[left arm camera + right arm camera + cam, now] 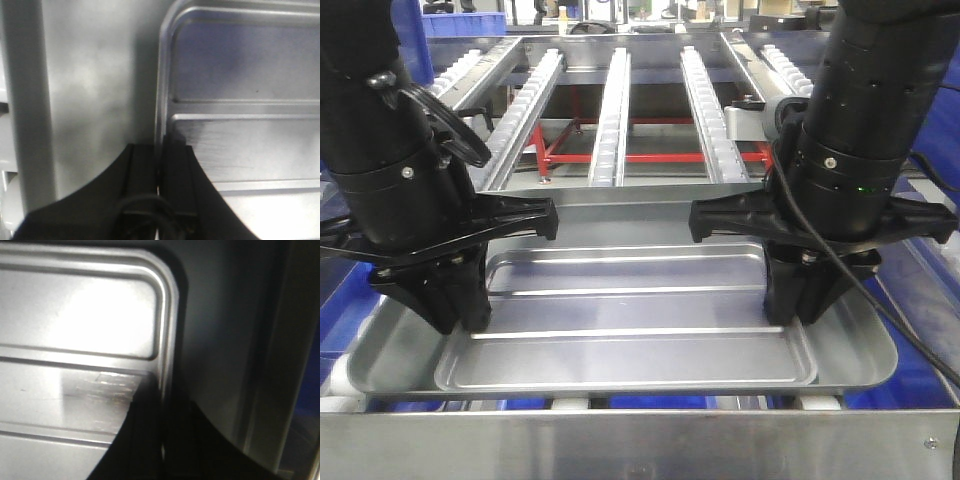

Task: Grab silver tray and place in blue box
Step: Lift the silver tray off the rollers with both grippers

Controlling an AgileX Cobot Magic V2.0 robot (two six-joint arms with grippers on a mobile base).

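Currently the silver tray (640,350) lies flat in the foreground, just in front of the roller rails (610,110). Left gripper (460,320) and right gripper (802,312) stand at its opposite short ends, each with jaws pinched narrow onto the ridge bordering the recessed panel

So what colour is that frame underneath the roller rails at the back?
The frame is red; the exterior front-facing view shows it best.
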